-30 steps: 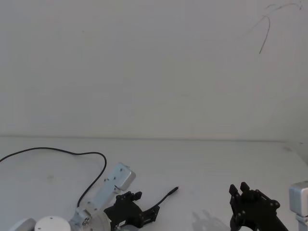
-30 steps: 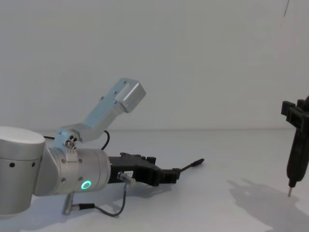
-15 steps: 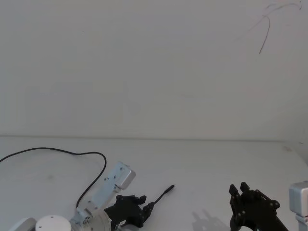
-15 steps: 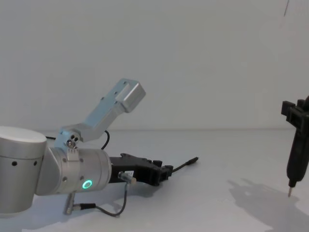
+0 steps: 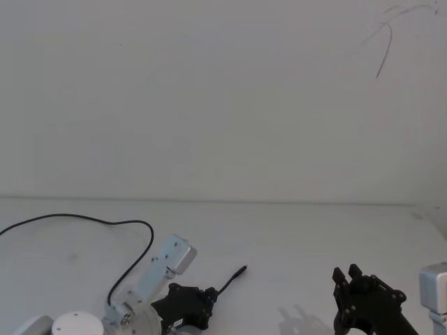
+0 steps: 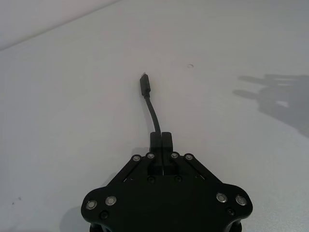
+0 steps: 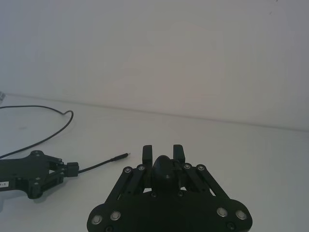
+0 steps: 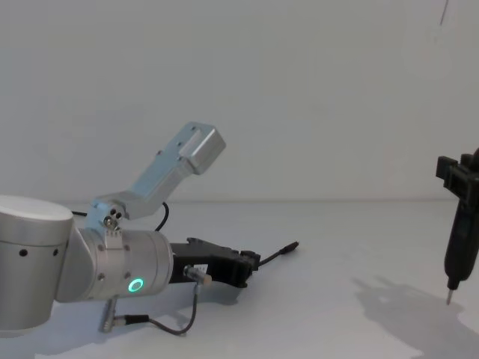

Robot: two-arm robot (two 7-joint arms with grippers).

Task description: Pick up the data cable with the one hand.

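The data cable (image 5: pixel 133 225) is a thin black cord that loops across the table's left side. Its small plug (image 5: pixel 241 269) points toward the table's middle. My left gripper (image 6: pixel 161 140) is shut on the cable a short way behind the plug (image 6: pixel 145 84), which sticks out past the fingertips. In the chest view the left gripper (image 8: pixel 253 262) sits low over the table with the plug (image 8: pixel 288 247) slightly higher in front of it. My right gripper (image 5: pixel 346 273) holds a black tool with a thin metal tip at the near right, apart from the cable (image 7: pixel 96 164).
A short dark wire with silver connectors (image 8: pixel 150 321) hangs under the left wrist. The white table (image 5: pixel 293 237) meets a plain white wall behind. The right gripper's shadow (image 8: pixel 397 299) falls on the table.
The left gripper's fingers have stayed shut on the cable. Gripper and plug have drawn back a little toward the robot. The right arm has not moved.
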